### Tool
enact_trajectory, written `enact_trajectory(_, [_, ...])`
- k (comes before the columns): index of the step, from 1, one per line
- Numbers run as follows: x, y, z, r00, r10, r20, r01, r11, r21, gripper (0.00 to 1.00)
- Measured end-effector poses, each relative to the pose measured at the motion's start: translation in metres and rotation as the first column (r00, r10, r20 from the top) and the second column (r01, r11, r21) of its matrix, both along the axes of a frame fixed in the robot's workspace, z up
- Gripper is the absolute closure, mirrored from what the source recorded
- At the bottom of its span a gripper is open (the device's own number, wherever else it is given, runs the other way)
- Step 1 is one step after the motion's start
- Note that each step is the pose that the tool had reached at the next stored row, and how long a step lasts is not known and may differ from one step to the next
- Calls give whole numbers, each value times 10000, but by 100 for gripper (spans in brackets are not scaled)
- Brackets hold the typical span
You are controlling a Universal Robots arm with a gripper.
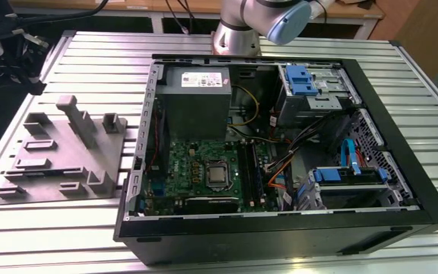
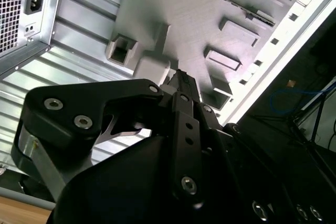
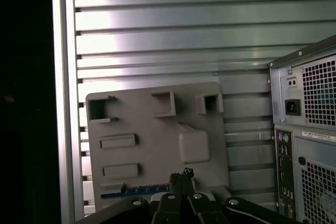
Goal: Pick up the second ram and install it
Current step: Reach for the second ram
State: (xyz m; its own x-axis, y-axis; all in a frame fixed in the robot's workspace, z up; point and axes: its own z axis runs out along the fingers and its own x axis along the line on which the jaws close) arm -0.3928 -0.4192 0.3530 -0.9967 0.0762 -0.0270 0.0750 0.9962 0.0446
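My gripper (image 3: 181, 174) is clenched, with nothing between its fingers. It hangs over the gray fixture (image 3: 157, 135) on the slatted table (image 3: 157, 35). The second ram (image 3: 136, 191) lies as a thin blue strip along the fixture's edge opposite its 3 raised pockets, close by my fingertips in the first wrist view. The open computer case (image 1: 242, 240) stands just beside the fixture.

A robotics lab, by the look: arm (image 1: 238, 28) standing on a slotted aluminium table (image 1: 105, 63), opened PC (image 1: 280, 234), wooden benches (image 1: 356, 8) behind.
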Motion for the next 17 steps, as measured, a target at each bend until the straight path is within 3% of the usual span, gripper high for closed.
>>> enact_trajectory(17, [-153,-75,-118,10000,0,0,0,10000,0,90])
